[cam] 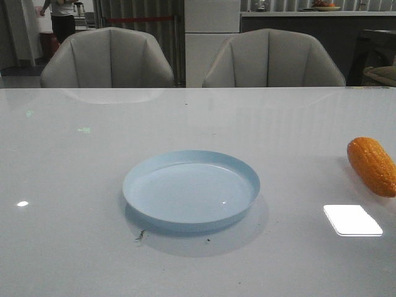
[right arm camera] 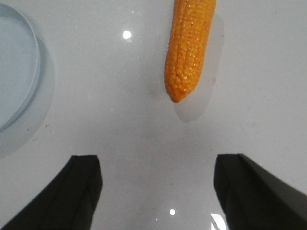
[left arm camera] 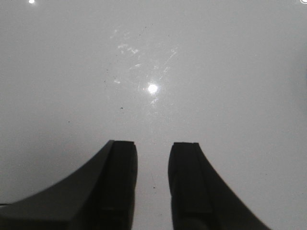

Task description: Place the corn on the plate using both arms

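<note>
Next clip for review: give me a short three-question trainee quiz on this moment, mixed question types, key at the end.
1. True or false: the corn lies on the plate.
2. Multiple choice: in the front view, the corn is (A) left of the plate, (B) right of the plate, near the table edge, (C) behind the plate by the chairs.
3. Short answer: which gripper has its fingers spread wider, and what do they point toward?

Key
1. False; the plate is empty and the corn rests on the table.
2. B.
3. The right gripper; its wide-open fingers face the corn's tapered tip. The left gripper shows a narrower gap over bare table.
</note>
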Controlling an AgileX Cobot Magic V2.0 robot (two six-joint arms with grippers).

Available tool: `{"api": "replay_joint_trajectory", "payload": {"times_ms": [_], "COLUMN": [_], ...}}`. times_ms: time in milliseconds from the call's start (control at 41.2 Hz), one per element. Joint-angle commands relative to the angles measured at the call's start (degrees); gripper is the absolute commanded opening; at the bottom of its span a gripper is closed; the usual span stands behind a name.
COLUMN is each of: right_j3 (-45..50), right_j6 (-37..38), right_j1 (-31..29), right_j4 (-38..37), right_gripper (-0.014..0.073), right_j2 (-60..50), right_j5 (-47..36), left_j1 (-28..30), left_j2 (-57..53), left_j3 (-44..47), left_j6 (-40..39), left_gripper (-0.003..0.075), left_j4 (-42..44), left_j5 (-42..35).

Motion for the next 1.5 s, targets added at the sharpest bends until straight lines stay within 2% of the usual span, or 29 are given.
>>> {"api": "replay_joint_trajectory", "payload": {"times_ms": [0,485,679,1165,1262,1432,1480], "right_j3": [-6.11,-25.56,-28.22,-28.57,-28.57,-28.57,-28.57], "right_j6": [-0.10,-0.10,-0.04,1.99,1.94,1.84,1.38], "right_j1": [-0.20,-0.20,-0.46,-1.07,-1.07,-1.07,-1.07], "right_j4": [-0.10,-1.27,-5.61,-5.61,-5.61,-5.66,-5.74], "right_gripper": [0.0592,0.0592,0.0592,0.0587,0.0506,0.0178,0.0122], "right_j2": [4.70,29.96,35.63,41.10,41.09,41.09,41.09], "right_j5": [-3.88,-2.39,-2.38,-4.06,-4.06,-4.58,-5.06], "left_j1": [0.00,0.00,0.00,0.00,0.00,0.00,0.00], "left_j2": [-1.38,-1.38,-1.38,-1.38,-1.38,-1.38,-1.38], "left_j3": [-1.35,-1.35,-1.35,-1.35,-1.35,-1.35,-1.35], "left_j6": [-0.61,-0.61,-0.61,-0.61,-0.61,-0.61,-0.61], "left_gripper": [0.0260,0.0260,0.0260,0.0260,0.0260,0.0260,0.0260], "left_j4": [-0.33,-0.33,-0.33,-0.33,-0.33,-0.33,-0.33], "left_j5": [-5.42,-6.07,-5.96,-5.65,-5.61,-5.51,-5.51]}}
